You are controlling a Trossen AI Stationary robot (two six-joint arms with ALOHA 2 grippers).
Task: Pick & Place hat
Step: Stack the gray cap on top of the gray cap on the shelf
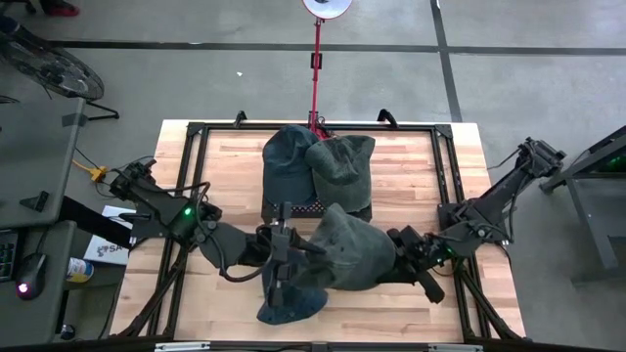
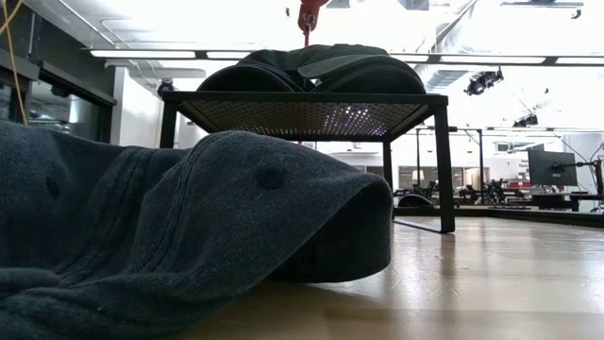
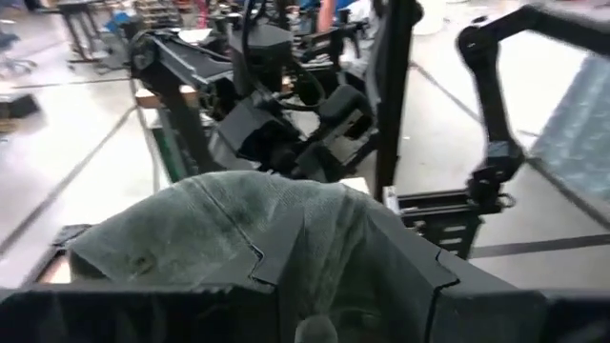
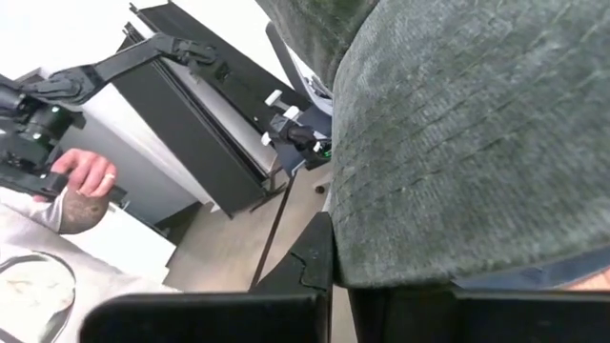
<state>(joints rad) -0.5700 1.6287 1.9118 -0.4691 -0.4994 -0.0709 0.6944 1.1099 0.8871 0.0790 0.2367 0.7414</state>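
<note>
Two caps [image 1: 318,161] are side by side on the mesh rack [image 1: 318,208] (a third cap [image 1: 337,259] is gripped by left gripper [image 1: 279,256] and right gripper [image 1: 396,256]).

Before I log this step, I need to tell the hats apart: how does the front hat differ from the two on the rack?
The front hat is held above the table between both pincers; the two rack hats sit raised on the black mesh rack, away from both arms. They look grey-green or dark blue.
</note>
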